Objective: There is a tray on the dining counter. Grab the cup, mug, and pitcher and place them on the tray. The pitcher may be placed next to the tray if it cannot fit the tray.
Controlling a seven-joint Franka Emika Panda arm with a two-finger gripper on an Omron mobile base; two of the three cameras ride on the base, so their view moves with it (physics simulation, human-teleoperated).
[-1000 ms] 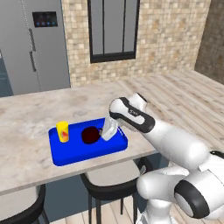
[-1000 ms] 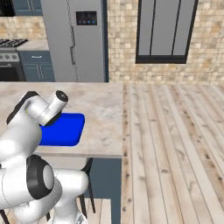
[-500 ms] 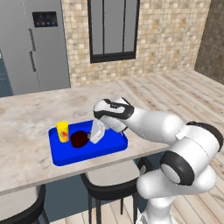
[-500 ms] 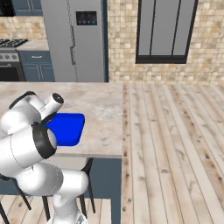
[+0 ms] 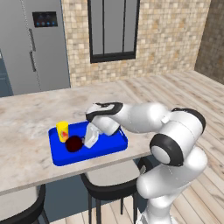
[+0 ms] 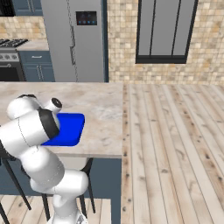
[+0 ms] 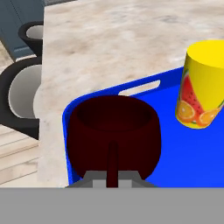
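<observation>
My gripper is shut on the loop handle of the dark maroon mug. The mug sits low over the left part of the blue tray; I cannot tell whether its base touches the tray. Just beside the mug the yellow cup stands upright on the tray, its fruit print facing the hand. The tray lies near the front edge of the beige dining counter. The pitcher is out of view.
Dark stools are tucked under the counter's near edge. A grey fridge stands behind the counter and a stove is at the far left. Wooden floor lies to the right.
The arm has swung left over the tray with the mug in its grip, bringing the mug lower and close to the yellow cup. The cup and tray have stayed put.
</observation>
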